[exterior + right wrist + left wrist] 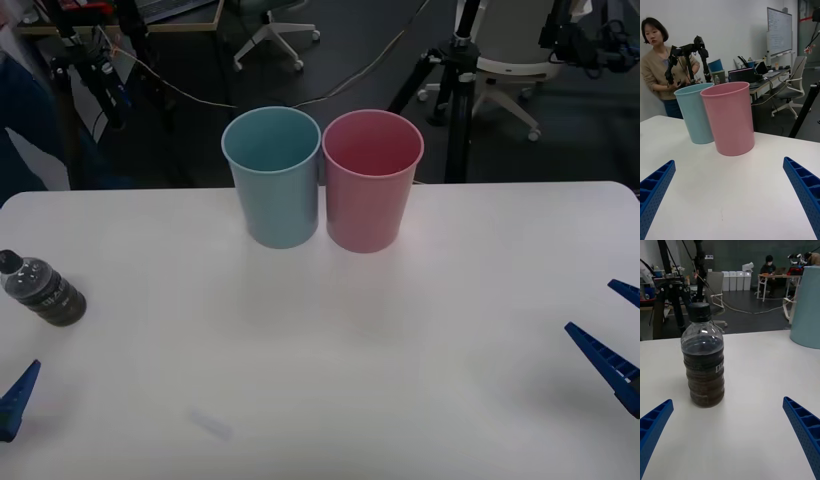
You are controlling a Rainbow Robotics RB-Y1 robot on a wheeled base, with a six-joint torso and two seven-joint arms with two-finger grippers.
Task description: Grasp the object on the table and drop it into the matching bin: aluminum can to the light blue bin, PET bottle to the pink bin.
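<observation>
On the large white smooth-topped counter (330, 360), the tall pink plastic tapered bin (371, 180) stood at the far middle, touching or almost touching the tall light blue plastic bin (273, 176) on its left. Well to the left of the pink bin, near the counter's left edge, stood the small clear plastic bottle (40, 289) with dark cap and brown liquid, upright and untouched. Nearer than the bottle hovered the left gripper (730, 435), its blue ribbed jaws wide apart. Far to the right of the pink bin waited the right gripper (730, 195), jaws likewise spread, holding nothing.
</observation>
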